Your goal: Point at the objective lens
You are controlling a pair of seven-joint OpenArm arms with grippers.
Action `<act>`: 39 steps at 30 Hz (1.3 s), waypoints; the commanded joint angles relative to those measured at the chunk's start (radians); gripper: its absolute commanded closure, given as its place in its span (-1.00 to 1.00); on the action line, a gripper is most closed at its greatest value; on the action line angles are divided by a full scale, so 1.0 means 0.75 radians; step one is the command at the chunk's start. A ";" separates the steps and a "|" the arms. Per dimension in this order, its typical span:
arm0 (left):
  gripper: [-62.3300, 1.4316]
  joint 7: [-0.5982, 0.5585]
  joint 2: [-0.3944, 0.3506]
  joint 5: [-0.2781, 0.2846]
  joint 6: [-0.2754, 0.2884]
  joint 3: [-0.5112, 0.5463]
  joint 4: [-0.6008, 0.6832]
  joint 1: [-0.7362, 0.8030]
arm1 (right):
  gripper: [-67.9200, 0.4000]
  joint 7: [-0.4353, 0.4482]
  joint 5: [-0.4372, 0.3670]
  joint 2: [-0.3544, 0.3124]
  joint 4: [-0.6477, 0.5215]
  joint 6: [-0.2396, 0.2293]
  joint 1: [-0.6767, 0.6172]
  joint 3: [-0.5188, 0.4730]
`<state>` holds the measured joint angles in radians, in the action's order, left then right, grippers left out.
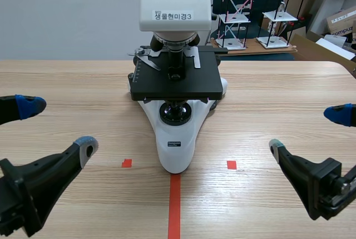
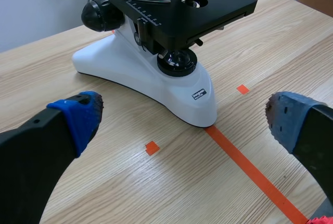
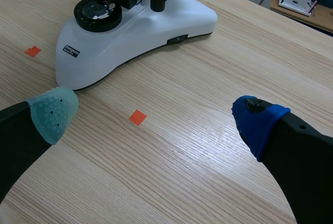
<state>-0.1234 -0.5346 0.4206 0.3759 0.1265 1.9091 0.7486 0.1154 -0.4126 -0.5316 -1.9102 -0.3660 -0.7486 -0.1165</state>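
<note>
At the table's middle stands the microscope, objective lens above its stage; left gripper and right gripper sit spread near the front corners.

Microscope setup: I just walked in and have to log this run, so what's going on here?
Nothing is being handled yet. A white microscope stands in the middle of the wooden table. The left gripper and the right gripper sit low on either side of it, both open and empty, clear of its base. The objective lens above the black stage is not yet pointed at.
</note>
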 commanded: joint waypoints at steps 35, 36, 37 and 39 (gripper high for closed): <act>0.87 0.107 -0.019 -0.002 0.001 -0.580 -0.259 -0.876 | -1.00 0.028 -0.014 -0.004 -0.016 0.000 0.001 -0.009; 0.87 0.108 -0.019 -0.002 0.000 -0.603 -0.277 -0.897 | -1.00 0.028 -0.014 -0.004 -0.016 0.000 0.001 -0.009; 0.87 0.108 -0.018 -0.001 -0.001 -0.625 -0.294 -0.917 | -1.00 0.028 -0.014 -0.004 -0.016 0.000 0.001 -0.009; 0.87 0.107 -0.014 0.001 -0.005 -0.661 -0.329 -0.952 | -1.00 0.028 -0.014 -0.004 -0.016 0.000 0.001 -0.009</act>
<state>-0.0326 -0.5488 0.4126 0.3756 -0.3737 1.6581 0.0406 0.1181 -0.4126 -0.5316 -1.9102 -0.3660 -0.7486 -0.1165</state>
